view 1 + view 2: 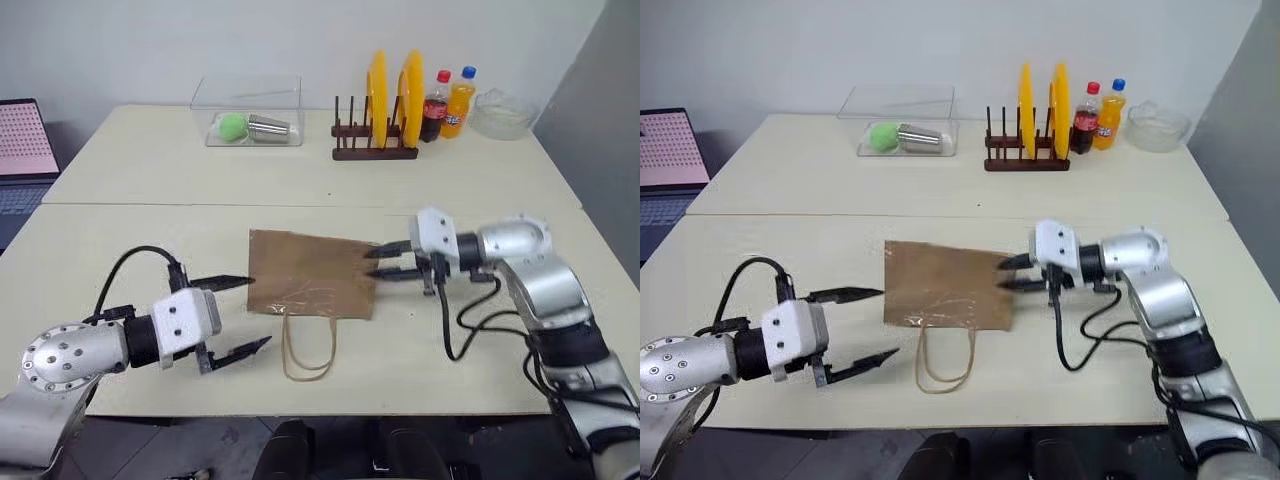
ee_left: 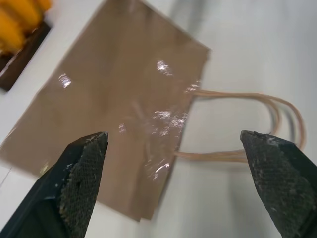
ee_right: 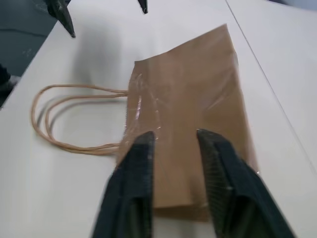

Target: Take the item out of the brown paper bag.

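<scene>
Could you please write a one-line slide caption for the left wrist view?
Open left gripper above the flat brown paper bag, its cord handles looped across the table.

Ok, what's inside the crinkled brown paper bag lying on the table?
Nothing can be seen inside: the crinkled brown paper bag lies flat, its mouth by the tan cord handles pressed shut. Any contents are covered by paper.

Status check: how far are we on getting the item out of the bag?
Nothing looks done: the brown paper bag lies flat on the table, no item visible outside. In hand: nothing; the left gripper is open beside it, the right gripper empty at its other edge. Left: open bag, pull the item.
</scene>
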